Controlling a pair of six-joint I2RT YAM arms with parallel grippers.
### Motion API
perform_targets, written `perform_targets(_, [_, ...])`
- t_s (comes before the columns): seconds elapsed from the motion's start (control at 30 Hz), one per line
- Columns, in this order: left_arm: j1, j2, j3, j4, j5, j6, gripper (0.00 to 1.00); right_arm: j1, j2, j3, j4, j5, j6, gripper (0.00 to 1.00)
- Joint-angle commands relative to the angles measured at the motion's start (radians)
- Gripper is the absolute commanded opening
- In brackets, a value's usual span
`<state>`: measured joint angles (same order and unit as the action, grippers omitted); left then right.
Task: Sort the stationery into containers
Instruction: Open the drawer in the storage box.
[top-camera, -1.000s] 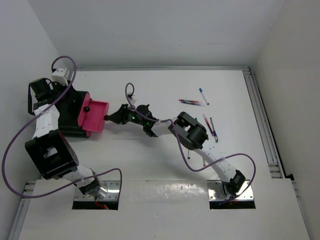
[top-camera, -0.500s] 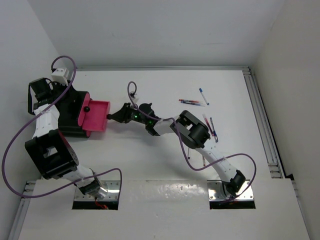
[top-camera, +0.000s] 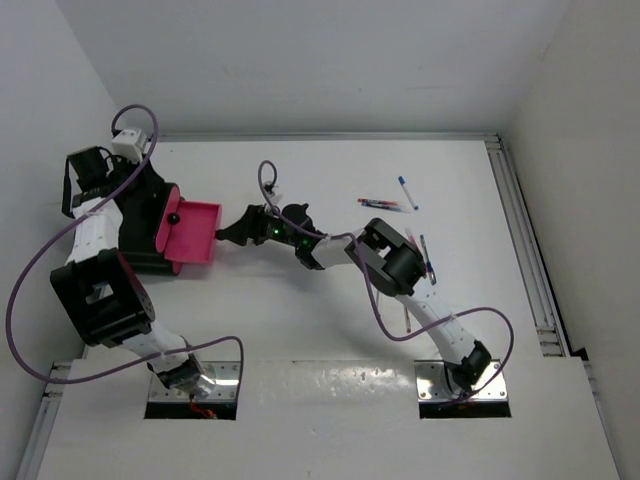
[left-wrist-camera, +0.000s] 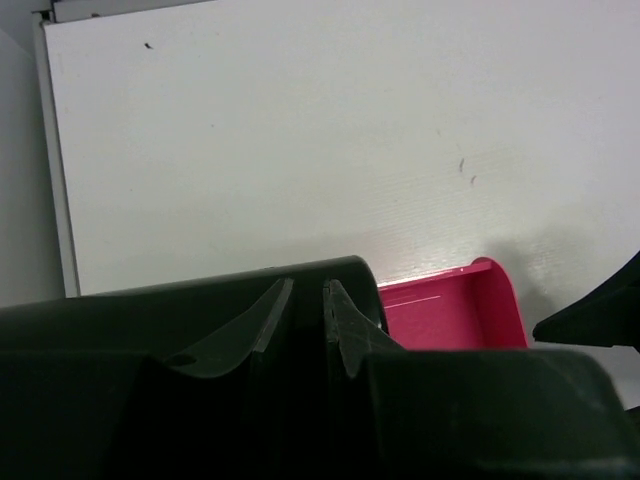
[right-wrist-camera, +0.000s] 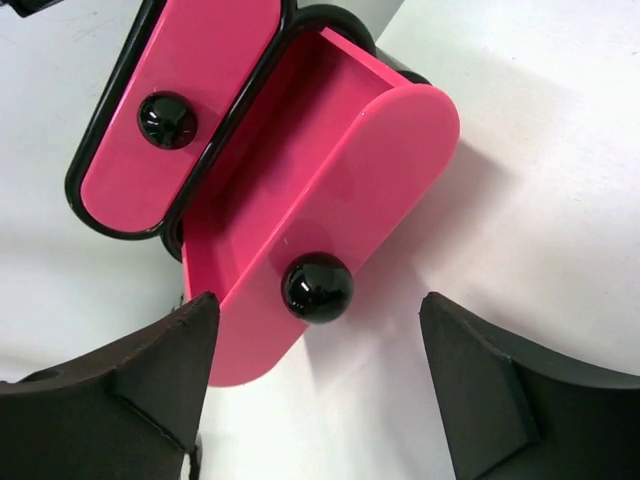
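Right gripper (right-wrist-camera: 318, 345): fingers spread wide, holding nothing; black knob (right-wrist-camera: 317, 287) of the pink tray (right-wrist-camera: 290, 170) sits just ahead of the gap. Left gripper (left-wrist-camera: 308, 315): fingers drawn almost together (a thin slit, nothing in it), near the black box (top-camera: 145, 258). Tray lies against the box's right side; pens (top-camera: 385, 205) lie loose on the table (top-camera: 330, 170), well apart from both.

From high above and behind the bases (top-camera: 190, 385), looking down on the whole table (top-camera: 330, 170). From the left wrist, low and close, facing across the table. From the right wrist, very near, down onto the tray (right-wrist-camera: 300, 150). Shared by all: tray.
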<state>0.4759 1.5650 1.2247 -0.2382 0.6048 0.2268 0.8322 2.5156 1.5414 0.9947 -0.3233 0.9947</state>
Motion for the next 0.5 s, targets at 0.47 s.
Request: perform_targets(0.47, [-0.203, 0.006, 0.354, -0.421, -0.128, 0.108, 0.3, -0.218, -0.49, -0.179, -0.365, -0.131, -0.434, 0.81])
